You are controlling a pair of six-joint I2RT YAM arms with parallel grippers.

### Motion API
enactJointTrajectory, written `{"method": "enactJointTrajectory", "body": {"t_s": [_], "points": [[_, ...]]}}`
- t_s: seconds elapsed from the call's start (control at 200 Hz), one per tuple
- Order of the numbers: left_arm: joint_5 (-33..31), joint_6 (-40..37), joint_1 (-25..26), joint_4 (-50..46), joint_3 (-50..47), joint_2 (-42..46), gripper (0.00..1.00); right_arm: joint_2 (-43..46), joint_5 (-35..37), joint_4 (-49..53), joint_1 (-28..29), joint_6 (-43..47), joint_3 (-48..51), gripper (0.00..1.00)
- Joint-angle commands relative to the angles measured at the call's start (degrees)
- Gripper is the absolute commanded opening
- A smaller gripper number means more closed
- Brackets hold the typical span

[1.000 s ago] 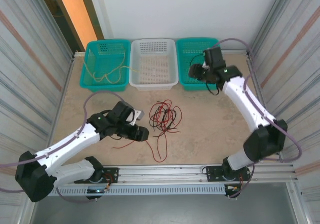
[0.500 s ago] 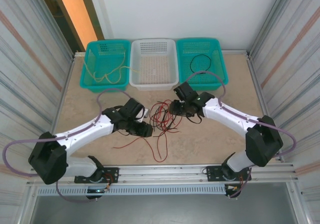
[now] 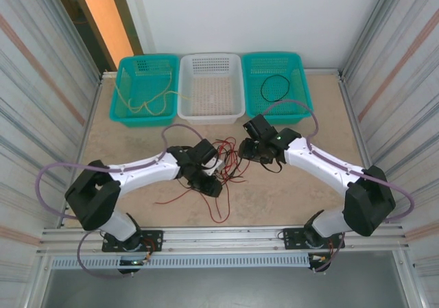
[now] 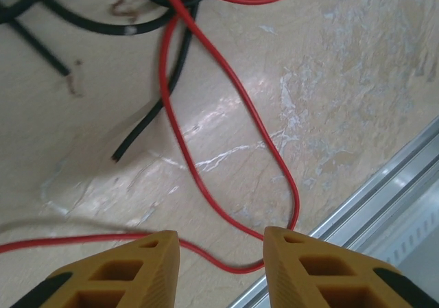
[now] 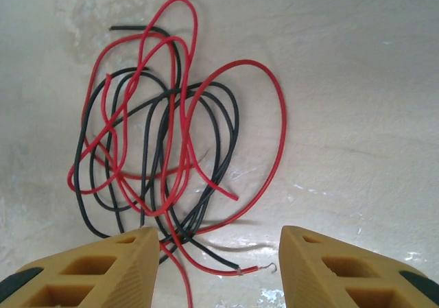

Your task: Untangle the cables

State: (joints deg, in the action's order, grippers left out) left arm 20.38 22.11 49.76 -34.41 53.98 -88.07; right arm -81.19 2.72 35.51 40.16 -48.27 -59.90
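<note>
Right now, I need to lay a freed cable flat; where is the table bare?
Bare: the strip between the left teal basket and the left arm; also the patch between the right arm and the near rail. Crowded: the centre, around the cables.

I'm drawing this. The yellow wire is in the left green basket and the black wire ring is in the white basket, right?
No. The thin black wire ring lies in the right turquoise plastic basket, not the white plastic basket, as the top external view shows. The thin yellow wire is in the left turquoise basket.
</note>
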Motion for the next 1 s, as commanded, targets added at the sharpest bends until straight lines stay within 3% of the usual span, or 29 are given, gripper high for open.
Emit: {"method": "enactJointTrajectory", "body": {"t_s": [0.0,0.225,0.526,0.696,0.992], "points": [[-1.80,-1.93,0.00,-2.50,2.86,0.89,0.38,-1.62,-2.28,-0.75,0.75,-2.38,-1.10,0.44],[-6.06,-0.87,-1.88,-7.23,-0.27,7.88,0.40,-7.93,-4.57,-4.14,5.87,-1.59,-2.83,0.34],[-1.65,3.54,-15.69,-5.80,-7.63,22.10,0.34,-21.68,-6.55,3.00,12.08,4.15,-12.95,0.19],[0.46,3.58,-20.23,-5.99,-7.79,25.98,0.33,-25.22,-4.35,4.83,12.13,3.67,-13.93,0.18],[1.07,3.42,-21.54,-5.25,-8.00,27.86,0.33,-27.90,-3.56,6.50,12.31,3.19,-14.34,0.21]]}}
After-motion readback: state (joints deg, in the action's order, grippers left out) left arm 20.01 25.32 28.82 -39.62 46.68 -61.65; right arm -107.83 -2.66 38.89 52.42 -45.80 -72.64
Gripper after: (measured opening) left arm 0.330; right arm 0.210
